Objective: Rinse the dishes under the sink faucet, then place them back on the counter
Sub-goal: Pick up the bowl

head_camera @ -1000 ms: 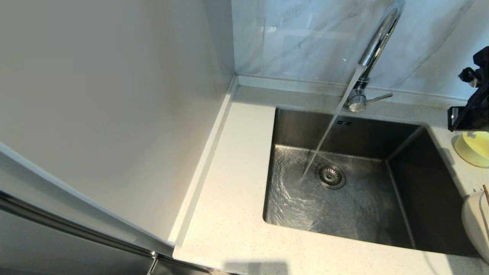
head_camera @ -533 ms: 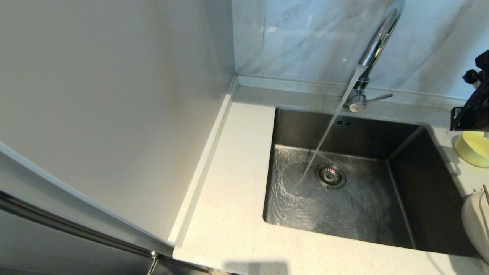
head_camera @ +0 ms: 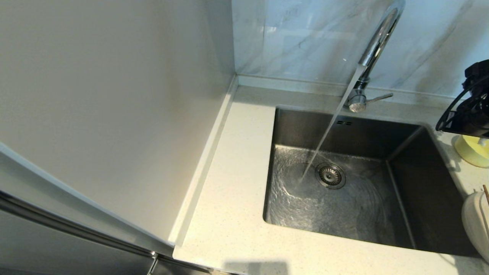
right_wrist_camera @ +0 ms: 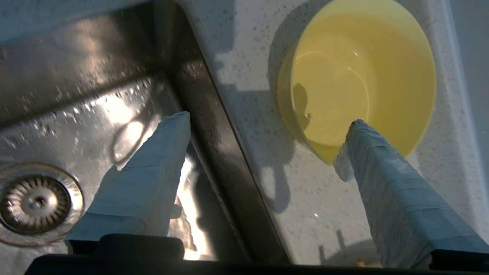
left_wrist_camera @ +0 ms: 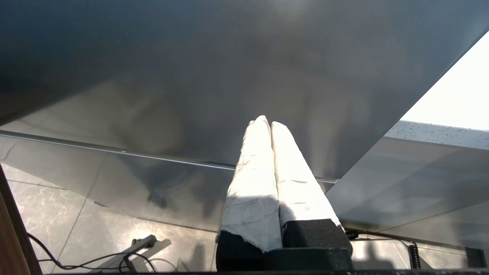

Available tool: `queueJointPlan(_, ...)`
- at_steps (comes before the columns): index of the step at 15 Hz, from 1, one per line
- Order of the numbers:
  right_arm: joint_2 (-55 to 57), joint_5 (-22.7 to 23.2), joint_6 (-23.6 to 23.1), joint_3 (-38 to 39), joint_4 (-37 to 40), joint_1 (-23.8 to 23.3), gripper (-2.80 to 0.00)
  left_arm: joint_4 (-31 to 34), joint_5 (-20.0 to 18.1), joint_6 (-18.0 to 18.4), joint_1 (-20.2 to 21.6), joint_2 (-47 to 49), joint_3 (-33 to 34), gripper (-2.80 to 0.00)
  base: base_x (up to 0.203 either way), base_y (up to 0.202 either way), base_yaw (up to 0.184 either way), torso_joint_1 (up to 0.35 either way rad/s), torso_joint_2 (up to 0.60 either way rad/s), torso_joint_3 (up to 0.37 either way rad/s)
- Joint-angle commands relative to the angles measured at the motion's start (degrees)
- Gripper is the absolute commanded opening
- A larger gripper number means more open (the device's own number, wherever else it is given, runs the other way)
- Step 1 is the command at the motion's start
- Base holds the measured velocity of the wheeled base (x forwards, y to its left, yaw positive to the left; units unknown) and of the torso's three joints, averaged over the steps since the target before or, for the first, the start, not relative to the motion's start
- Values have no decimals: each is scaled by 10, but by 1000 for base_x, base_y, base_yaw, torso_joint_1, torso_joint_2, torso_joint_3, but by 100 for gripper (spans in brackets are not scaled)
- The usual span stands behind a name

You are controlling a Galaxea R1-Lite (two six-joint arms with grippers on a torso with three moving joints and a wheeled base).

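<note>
Steel is filling most of what I am seeing: the sink (head_camera: 344,191) is sunk into the counter (head_camera: 237,214), and the sink faucet (head_camera: 376,46) at its back edge is pouring a slanting stream onto the basin floor just beside the drain (head_camera: 330,175). My left end effector (left_wrist_camera: 266,124) is hanging parked out past the counter's front, clenched on nothing, its fingers pressed together.

Further right, my right end effector (right_wrist_camera: 267,126) is hovering released, fingers spread wide, above the sink's right rim. One finger (right_wrist_camera: 164,152) is lying over the basin and the other (right_wrist_camera: 382,168) is reaching over the near rim of the pale yellow bowl (right_wrist_camera: 363,76). That bowl is sitting upright on the counter strip to the right of the sink, toward the back edge, holding a little water. I judge I am needing to shift outward, away from the sink, to bracket the bowl's wall.

Nearer the counter's front right, the off-white plate (head_camera: 475,221) is resting with chopsticks (head_camera: 486,194) on it.
</note>
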Motion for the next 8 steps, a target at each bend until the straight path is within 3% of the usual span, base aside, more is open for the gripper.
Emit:
queueJointPlan(1, 21, -2, 13, -11, -1, -3, 0, 0, 0, 0, 0, 0, 0, -280, 0, 0, 0, 0, 0, 0)
queueJointPlan(8, 55, -33, 18, -39, -46, -37, 0, 0, 0, 0, 0, 0, 0, -280, 0, 0, 0, 0, 0, 0)
